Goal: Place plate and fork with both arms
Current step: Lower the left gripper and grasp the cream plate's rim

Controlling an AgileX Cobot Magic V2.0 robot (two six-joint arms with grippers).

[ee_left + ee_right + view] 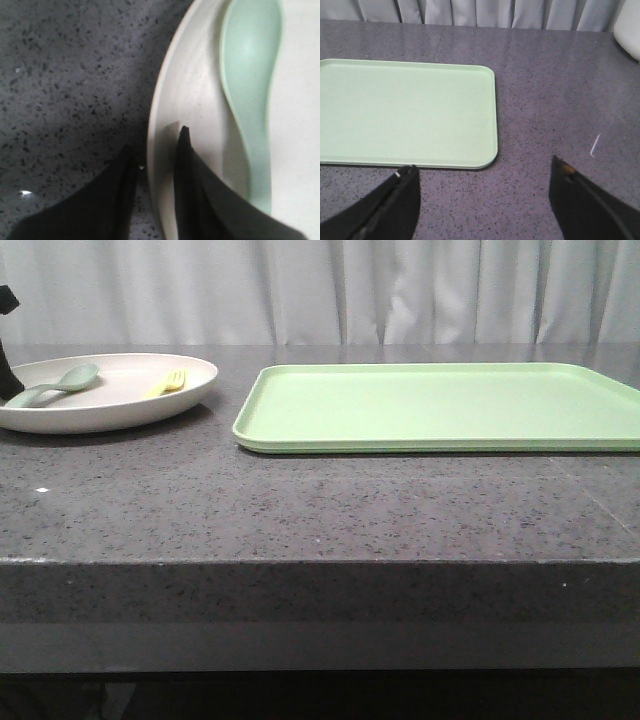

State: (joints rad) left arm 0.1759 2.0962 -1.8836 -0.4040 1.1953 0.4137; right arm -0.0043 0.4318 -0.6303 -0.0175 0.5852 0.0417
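At the far left your left pincer [155,150] is straddling the near-left rim of the plate [120,405]: in the left wrist view one finger is sitting outside on the bench [320,510] and the other is lying inside on the plate's sloping wall, the gap between them narrow with the rim in it. Whether the fingers are actually pressing the rim, you cannot tell from here. The plate is sitting on the bench at the left of the front view, just beside the light-green tray [440,405] but not touching it.

Inside the plate, a grey-green spoon [55,385] is lying just beside that pincer, its handle pointing toward the fingers and its bowl away. The fork [168,381] is lying further right on the plate, toward the tray side, its long axis running roughly front to back with a slight slant, tines away from you.

So the relation to mind is this: the plate is already in the left arm's reach, while the fork is lying well off to the left of your right pincer [485,190], with the whole tray between them. That right pincer is hanging wide open, holding nothing, over bare bench beside the tray's near corner.

No brand, label or writing is showing on anything
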